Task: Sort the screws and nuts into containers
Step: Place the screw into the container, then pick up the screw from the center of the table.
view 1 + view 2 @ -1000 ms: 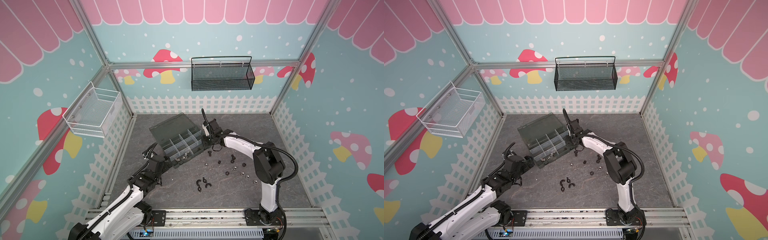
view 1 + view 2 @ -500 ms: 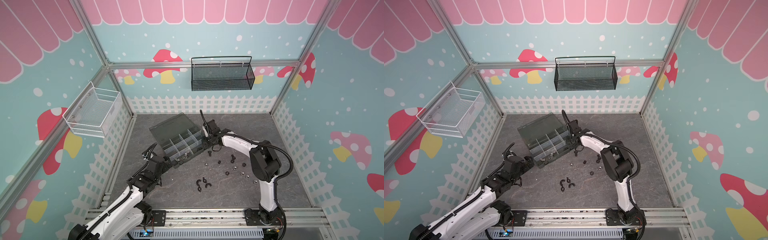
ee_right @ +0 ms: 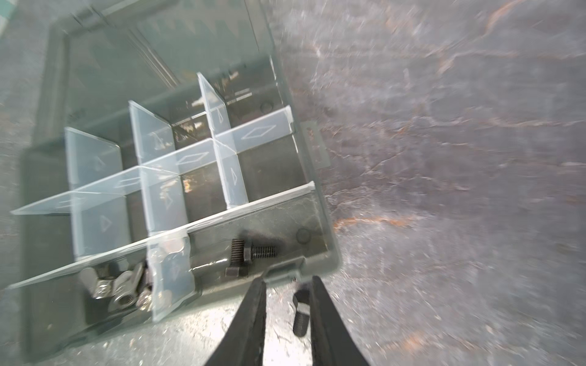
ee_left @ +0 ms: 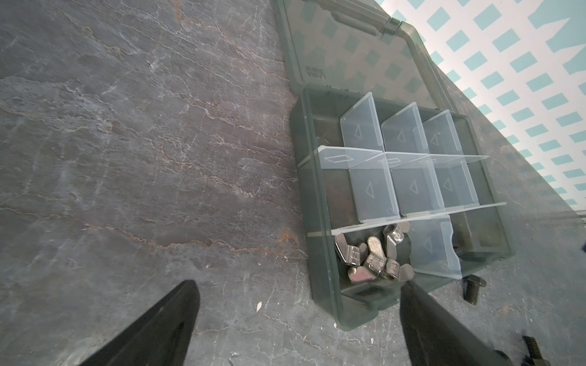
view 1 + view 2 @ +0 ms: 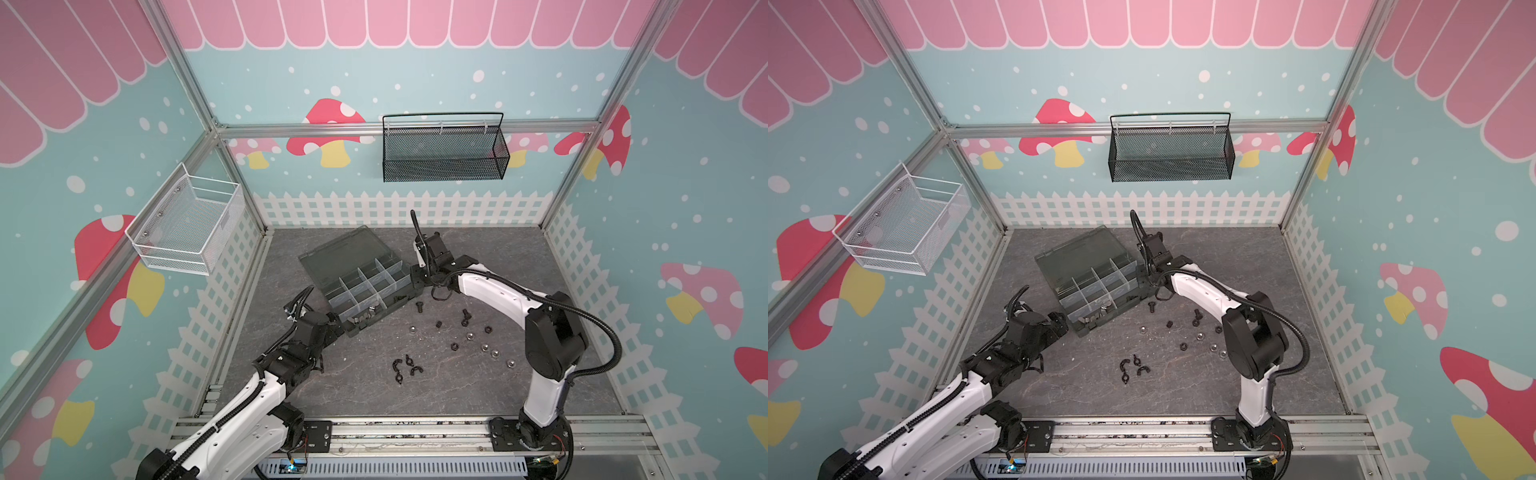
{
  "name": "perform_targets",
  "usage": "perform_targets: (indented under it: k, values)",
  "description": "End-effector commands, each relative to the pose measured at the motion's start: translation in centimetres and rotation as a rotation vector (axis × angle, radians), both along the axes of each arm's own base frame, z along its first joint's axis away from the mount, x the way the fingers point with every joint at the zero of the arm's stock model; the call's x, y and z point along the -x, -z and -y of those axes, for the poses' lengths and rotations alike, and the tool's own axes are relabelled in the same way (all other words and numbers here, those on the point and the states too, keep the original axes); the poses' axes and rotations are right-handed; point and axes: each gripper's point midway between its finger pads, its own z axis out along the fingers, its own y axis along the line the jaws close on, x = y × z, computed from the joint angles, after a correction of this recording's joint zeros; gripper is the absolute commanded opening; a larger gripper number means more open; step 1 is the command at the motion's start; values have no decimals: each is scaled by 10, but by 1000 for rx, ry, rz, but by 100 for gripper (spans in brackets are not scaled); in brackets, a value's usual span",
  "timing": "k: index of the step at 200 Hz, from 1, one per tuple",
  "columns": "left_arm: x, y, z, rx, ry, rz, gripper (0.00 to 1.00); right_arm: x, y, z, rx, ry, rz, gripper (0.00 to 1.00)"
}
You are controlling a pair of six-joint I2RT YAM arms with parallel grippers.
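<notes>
Right gripper (image 3: 289, 280): we see its two fingers narrowly parted and gripping nothing, poised just outside the near wall of the grey box (image 3: 329, 240), by the latch. One loose black screw (image 3: 301, 312) lies on the table behind the gap between the fingers, not in it. Just past the wall, the corner compartment holds a few black screws (image 3: 250, 253). The next compartment along the same row holds silver wing nuts (image 3: 117, 285); a whitish divider (image 3: 172, 279) separates the two.

Left gripper (image 4: 299, 285): fingers spread wide and empty, low over the bare table at the box's other near corner. One finger (image 4: 437, 326) overlaps that corner in the wrist view; we cannot tell whether it touches.

Surroundings: the box's smoky lid (image 5: 345, 253) lies open toward the back fence. On the stone-patterned table (image 5: 457, 395) — between box and right arm — lie scattered screws, black hex nuts (image 5: 455, 345) and shiny domed nuts (image 5: 484, 347). Black wing nuts (image 5: 405, 368) cluster nearer the front rail. A black basket (image 5: 442, 160) and a white basket (image 5: 187, 228) hang on the walls.

Against the frame a second earlier, the right arm's elbow sits slightly nearer the right wall — the left arm, box and loose parts lie as before.
</notes>
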Motion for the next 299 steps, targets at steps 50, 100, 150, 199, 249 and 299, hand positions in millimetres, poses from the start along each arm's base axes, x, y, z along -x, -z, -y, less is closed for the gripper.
perform_targets:
  k: [50, 100, 150, 199, 249, 299]
  values:
    - [-8, -8, 0, 13, -22, 12, 100, 44, 7, 39, 9, 78, -23, 41]
    - [-10, -4, 4, 23, -14, -13, 100, 68, 44, 49, 31, 93, -108, 50]
    - [-10, -2, 4, 24, -18, -18, 99, 74, 70, 27, 35, 48, -156, 50]
    - [-8, 0, 3, 22, -19, -26, 99, 69, 93, 6, 21, 16, -196, 47]
    - [-7, 0, 1, 13, -24, -26, 99, 57, 107, 4, 67, 30, -197, 41]
    - [-8, 1, 0, 5, -26, -30, 99, 47, 125, 2, 110, 39, -221, 37]
